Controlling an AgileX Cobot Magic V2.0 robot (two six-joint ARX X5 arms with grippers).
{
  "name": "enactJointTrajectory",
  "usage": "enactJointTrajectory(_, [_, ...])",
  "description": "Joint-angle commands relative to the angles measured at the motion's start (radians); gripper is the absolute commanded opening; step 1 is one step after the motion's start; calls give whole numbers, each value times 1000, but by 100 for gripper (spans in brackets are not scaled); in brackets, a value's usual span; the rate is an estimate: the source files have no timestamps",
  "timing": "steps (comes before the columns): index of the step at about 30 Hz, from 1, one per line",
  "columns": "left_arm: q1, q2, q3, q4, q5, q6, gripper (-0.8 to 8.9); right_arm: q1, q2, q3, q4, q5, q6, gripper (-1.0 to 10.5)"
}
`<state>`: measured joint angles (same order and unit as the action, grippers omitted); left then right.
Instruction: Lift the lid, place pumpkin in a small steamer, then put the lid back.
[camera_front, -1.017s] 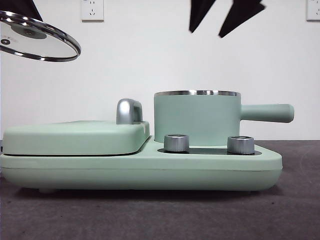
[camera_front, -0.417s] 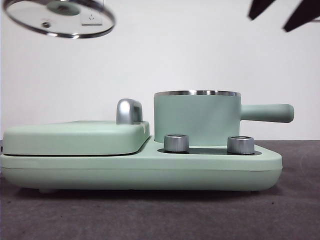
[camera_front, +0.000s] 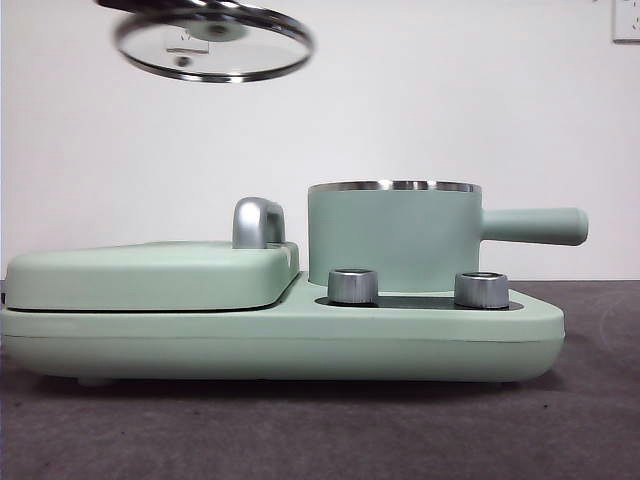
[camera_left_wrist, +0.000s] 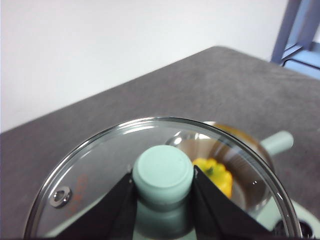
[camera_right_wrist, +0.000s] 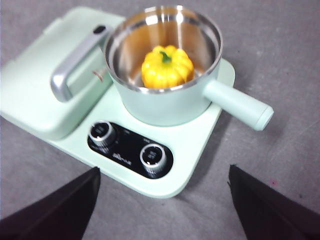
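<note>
The glass lid (camera_front: 213, 45) hangs high in the front view, up and to the left of the small steamer (camera_front: 395, 235), slightly tilted. In the left wrist view my left gripper (camera_left_wrist: 162, 184) is shut on the lid's mint-green knob (camera_left_wrist: 162, 171). Through the glass I see the pumpkin (camera_left_wrist: 216, 175) and, past the lid's rim, the steamer's handle (camera_left_wrist: 278, 142) below. The right wrist view looks down from above on the yellow pumpkin (camera_right_wrist: 167, 66) sitting inside the open steamer (camera_right_wrist: 162, 95). My right gripper (camera_right_wrist: 162, 210) is open, well above the control panel, holding nothing. It is out of the front view.
The steamer stands on a mint-green cooker base (camera_front: 280, 345) with two steel dials (camera_front: 352, 286) (camera_front: 481, 290). A flat griddle cover (camera_front: 150, 275) with a chrome handle (camera_front: 255, 222) fills the base's left half. Grey tabletop (camera_right_wrist: 280, 60) surrounds it.
The lid has travelled to the right, toward the steamer, staying high. The black jaws seen at the top right of the front view have moved out of that view.
</note>
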<state>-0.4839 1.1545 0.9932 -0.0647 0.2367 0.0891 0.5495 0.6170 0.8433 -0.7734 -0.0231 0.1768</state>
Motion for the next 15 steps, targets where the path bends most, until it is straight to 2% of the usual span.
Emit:
enactJointTrajectory(1, [-37, 68, 23, 118, -1, -4, 15, 8, -16, 7, 8, 2, 34, 396])
enactJointTrajectory(7, [-96, 237, 83, 217, -2, -4, 15, 8, -24, 7, -5, 5, 35, 396])
enactJointTrajectory(15, [-146, 428, 194, 298, -1, 9, 15, 8, -24, 7, -5, 26, 74, 396])
